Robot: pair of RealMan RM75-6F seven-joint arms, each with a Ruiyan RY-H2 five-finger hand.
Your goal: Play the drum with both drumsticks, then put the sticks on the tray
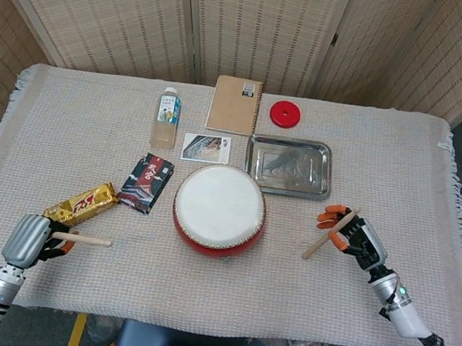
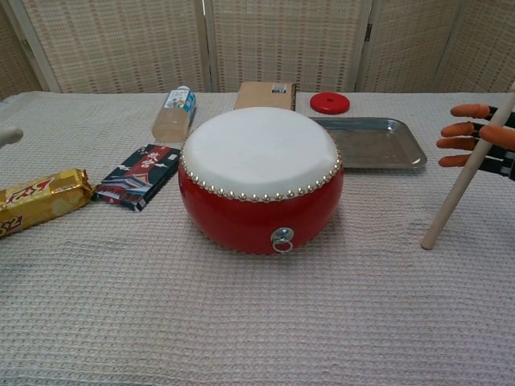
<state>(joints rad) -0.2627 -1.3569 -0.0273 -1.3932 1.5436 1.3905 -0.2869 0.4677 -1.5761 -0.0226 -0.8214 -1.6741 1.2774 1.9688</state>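
The red drum [image 1: 220, 208] with a white skin stands mid-table, also in the chest view [image 2: 260, 178]. Behind it to the right lies the empty steel tray [image 1: 292, 142], seen again in the chest view [image 2: 366, 145]. My left hand [image 1: 31, 240] grips one drumstick [image 1: 84, 239] at the near left; the stick lies level and points right toward the drum. Only its pale tip [image 2: 8, 137] shows in the chest view. My right hand [image 1: 360, 238] holds the other drumstick [image 1: 329, 234] right of the drum, slanted with its tip low by the cloth [image 2: 465, 177].
Along the back stand a water bottle [image 1: 166, 117], a brown notebook [image 1: 235, 104], a red disc [image 1: 285, 113] and a small card [image 1: 206, 148]. A dark flat box [image 1: 146, 182] and a gold candy bar [image 1: 84, 203] lie left of the drum.
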